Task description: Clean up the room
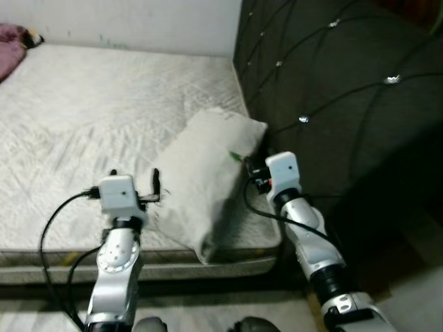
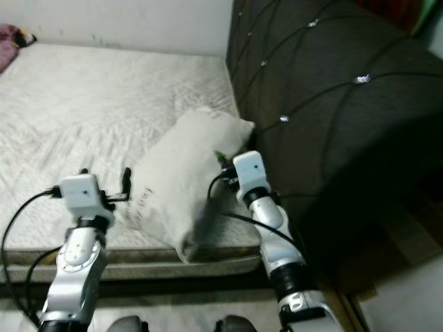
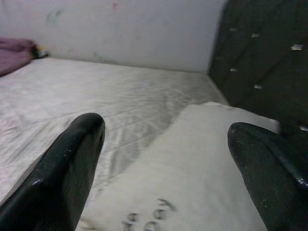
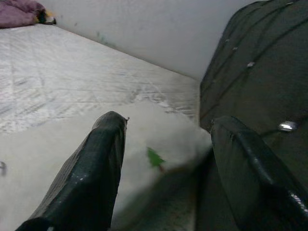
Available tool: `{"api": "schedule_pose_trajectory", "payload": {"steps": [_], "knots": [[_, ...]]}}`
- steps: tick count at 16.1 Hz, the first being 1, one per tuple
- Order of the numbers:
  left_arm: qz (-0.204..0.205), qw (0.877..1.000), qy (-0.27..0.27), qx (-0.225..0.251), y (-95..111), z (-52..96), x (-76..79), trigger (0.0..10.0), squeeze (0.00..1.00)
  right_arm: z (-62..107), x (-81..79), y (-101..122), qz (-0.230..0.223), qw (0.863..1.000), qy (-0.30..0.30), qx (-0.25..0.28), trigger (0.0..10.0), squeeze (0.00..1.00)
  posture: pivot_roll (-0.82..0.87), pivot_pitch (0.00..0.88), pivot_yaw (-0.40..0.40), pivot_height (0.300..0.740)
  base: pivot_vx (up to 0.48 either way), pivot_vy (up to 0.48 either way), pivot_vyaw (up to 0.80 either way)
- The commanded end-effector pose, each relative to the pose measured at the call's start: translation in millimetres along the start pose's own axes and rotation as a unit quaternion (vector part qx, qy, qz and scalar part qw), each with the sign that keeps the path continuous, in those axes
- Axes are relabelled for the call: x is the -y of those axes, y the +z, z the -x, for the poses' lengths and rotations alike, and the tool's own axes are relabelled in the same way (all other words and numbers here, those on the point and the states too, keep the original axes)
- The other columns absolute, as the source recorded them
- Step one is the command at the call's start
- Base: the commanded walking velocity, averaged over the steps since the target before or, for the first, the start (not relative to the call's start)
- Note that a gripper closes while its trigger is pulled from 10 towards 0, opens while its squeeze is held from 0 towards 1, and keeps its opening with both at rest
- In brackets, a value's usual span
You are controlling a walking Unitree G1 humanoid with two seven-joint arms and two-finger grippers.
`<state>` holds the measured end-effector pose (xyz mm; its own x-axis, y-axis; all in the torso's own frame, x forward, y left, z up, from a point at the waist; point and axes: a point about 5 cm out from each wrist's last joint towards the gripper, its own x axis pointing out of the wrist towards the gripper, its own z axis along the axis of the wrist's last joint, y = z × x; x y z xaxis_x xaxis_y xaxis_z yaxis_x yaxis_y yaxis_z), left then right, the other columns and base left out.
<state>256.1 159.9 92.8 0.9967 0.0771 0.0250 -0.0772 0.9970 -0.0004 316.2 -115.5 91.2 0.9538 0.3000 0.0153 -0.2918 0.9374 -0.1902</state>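
While I stand at the long edge of the wide white quilted mattress (image 1: 104,104), it takes up most of the scene, running back to a pale painted wall (image 1: 138,21). To my right rises the dark tufted headboard (image 1: 346,90) with shiny button studs, set against the mattress end.

A soft off-white rectangular pillow (image 1: 204,176) lies on the mattress at the corner nearest the headboard, tilted, its far corner close to the headboard and its near end overhanging the mattress edge. A crumpled purple cloth (image 1: 10,45) sits at the far corner of the bed by the wall, well apart from the pillow.

My left gripper (image 3: 163,159) hangs just beside the pillow's left flank, its two black fingers spread wide with nothing between them. My right gripper (image 4: 166,159) is at the pillow's right side, in the gap by the headboard, fingers likewise parted and empty. The headboard crowds that side.

A small green tag-like mark (image 4: 155,158) shows on the pillow near the right gripper. Dark lettering (image 3: 147,219) is printed on the pillow's near face; I cannot read it.
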Motion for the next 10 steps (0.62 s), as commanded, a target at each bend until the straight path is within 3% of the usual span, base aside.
{"api": "schedule_pose_trajectory", "payload": {"steps": [1,5,8,10], "knots": [[-0.004,1.000,0.010,0.000,0.1,-0.4,-4.0,10.0,0.00,-2.7,-0.2,4.5,-0.002,1.000,0.002,0.008,10.0,0.00,0.00,0.000,-0.086,0.740,0.000,0.000,0.00],[-0.003,0.999,0.039,0.009,2.8,1.2,-10.6,10.0,0.00,-2.1,-1.9,6.1,0.011,1.000,0.008,0.014,10.0,0.00,0.01,0.000,-0.086,0.740,0.000,0.000,0.00],[0.003,0.999,0.044,0.001,1.1,1.3,-12.6,10.0,0.00,-2.3,-3.5,5.5,0.009,1.000,0.008,0.013,10.0,0.00,0.01,0.000,-0.084,0.740,0.000,0.000,0.80],[0.004,0.999,0.039,0.001,1.1,0.7,-11.6,10.0,0.00,-2.5,-2.9,5.6,0.007,1.000,0.007,0.012,10.0,0.00,0.01,0.000,-0.083,0.740,0.000,0.000,0.00]]}}
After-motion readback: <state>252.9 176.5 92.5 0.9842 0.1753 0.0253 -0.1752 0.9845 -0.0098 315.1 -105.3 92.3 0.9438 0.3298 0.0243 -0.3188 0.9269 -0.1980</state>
